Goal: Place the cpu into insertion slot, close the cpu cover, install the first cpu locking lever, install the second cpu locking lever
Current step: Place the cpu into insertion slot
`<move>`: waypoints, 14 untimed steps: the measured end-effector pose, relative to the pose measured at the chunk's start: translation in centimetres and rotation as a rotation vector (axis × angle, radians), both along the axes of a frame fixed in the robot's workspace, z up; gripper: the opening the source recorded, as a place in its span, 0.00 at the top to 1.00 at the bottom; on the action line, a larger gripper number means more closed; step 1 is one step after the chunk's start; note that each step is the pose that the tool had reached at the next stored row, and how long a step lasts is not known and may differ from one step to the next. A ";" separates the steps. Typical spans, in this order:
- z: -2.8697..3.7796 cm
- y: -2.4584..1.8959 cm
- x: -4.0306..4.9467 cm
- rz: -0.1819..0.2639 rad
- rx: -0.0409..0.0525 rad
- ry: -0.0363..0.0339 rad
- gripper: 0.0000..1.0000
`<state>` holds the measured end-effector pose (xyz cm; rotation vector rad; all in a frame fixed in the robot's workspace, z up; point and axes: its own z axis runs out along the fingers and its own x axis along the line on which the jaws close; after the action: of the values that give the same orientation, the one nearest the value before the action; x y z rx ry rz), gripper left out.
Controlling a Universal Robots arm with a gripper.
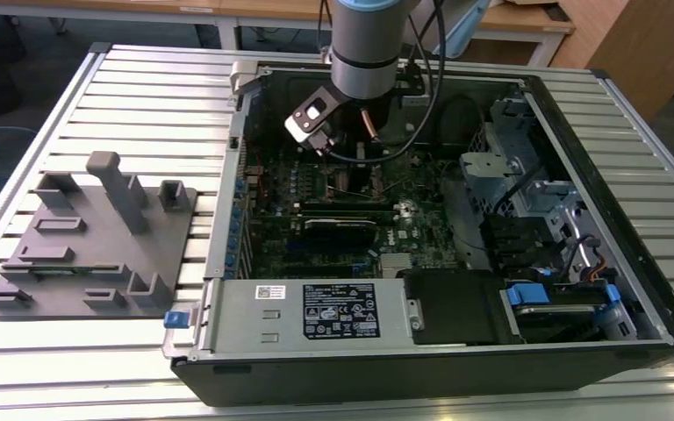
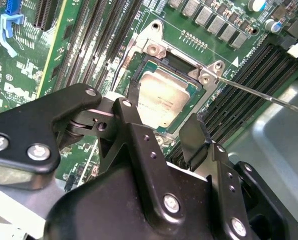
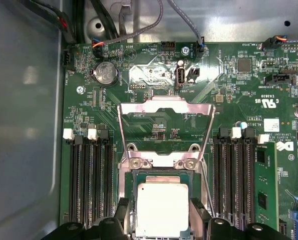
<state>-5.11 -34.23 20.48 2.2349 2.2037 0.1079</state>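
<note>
Down at the gripper (image 2: 157,114): jaws spread wide, one finger (image 2: 133,125) on either side of the cpu (image 2: 164,92), lying flat in the insertion slot (image 3: 161,179). Just beyond, cpu cover (image 3: 164,106) tipped up open, thin locking lever (image 2: 264,97) swung out sideways. Flanked by black memory slots (image 3: 91,185). Near corner of the cpu hidden behind a finger in the second wrist view. Further out, arm (image 1: 367,44) masking the insertion slot in the exterior view, grey fixture tray (image 1: 91,237) beside the computer case (image 1: 431,377).

Bright, even light glints off the cpu (image 2: 164,97).
</note>
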 end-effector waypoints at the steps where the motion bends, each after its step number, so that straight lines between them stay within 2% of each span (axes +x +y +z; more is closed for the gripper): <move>1: 0.01 0.00 0.00 0.000 0.0000 0.0000 0.41; 2: 0.02 0.00 0.00 0.000 -0.0001 0.0000 0.43; 3: 0.04 0.00 0.00 0.000 -0.0001 0.0000 0.49; 4: 0.05 0.00 0.00 0.000 0.0000 0.0000 0.49; 5: 0.06 0.00 0.00 0.000 -0.0001 0.0000 0.55; 6: 0.07 0.00 0.00 0.000 -0.0001 0.0001 0.55; 8: 0.09 0.00 0.00 0.000 0.0000 0.0000 0.67; 9: 0.10 0.00 0.00 0.000 0.0000 0.0000 0.67; 11: 0.12 0.00 0.00 0.000 0.0000 0.0000 0.79; 14: 0.16 0.00 0.00 0.000 -0.0001 0.0000 0.85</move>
<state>-5.11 -34.23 20.64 2.2348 2.2037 0.1077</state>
